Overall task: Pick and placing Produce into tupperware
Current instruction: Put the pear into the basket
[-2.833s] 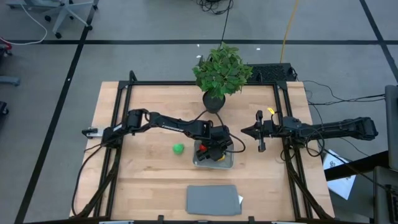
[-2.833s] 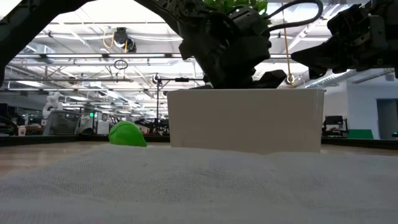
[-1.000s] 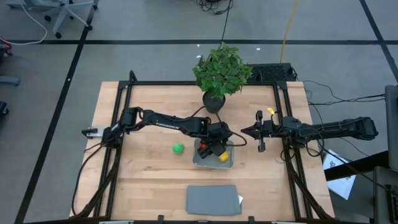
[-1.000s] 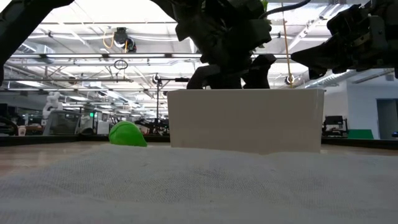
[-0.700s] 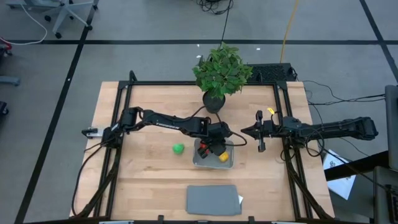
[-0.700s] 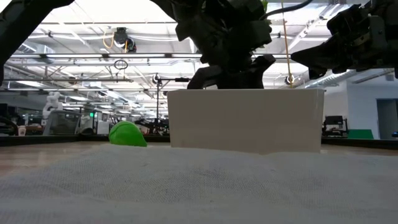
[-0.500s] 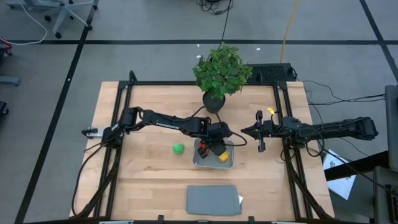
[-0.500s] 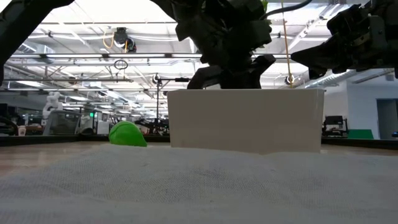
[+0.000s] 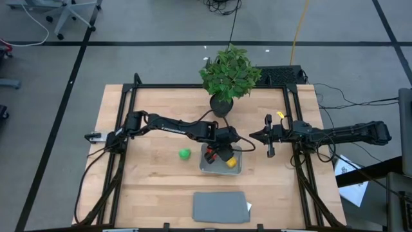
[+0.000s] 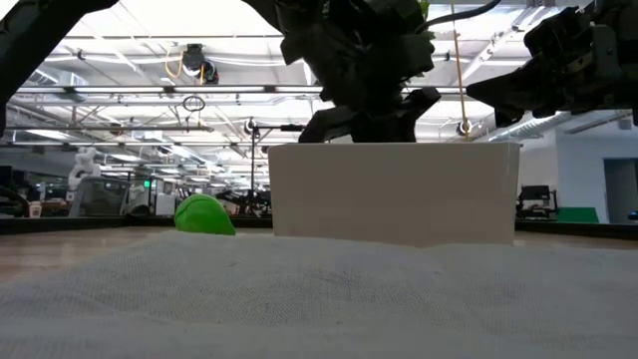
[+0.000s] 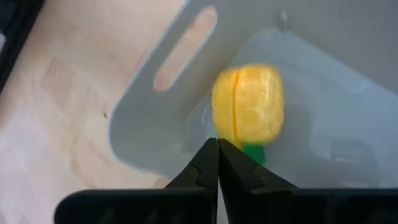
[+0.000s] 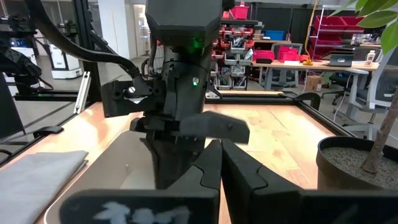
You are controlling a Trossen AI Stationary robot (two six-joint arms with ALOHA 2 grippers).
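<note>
Tupperware (image 9: 222, 162) holding yellow piece (image 11: 249, 109) beside a red one; left gripper (image 11: 217, 163) clenched empty just above it, apparently delivery finished; green piece (image 9: 185, 154) outside on table; right gripper (image 9: 269, 153) clenched, waiting alongside.

- yellow piece (image 11: 249, 106) just ahead of the left jaws: bright yellow with a green tip, faint ribbed texture
- tupperware (image 11: 323, 99) around it: opaque light grey; looked plain white in the low view
- round green piece (image 9: 185, 154), off to the side of the left jaws: bright green
- red piece (image 9: 210, 154) was red
- table (image 9: 154, 174): light wood grain
- flat rectangle (image 9: 221, 207): opaque grey
- plant (image 9: 229, 72): green leaves, dark pot
- both arms: black
</note>
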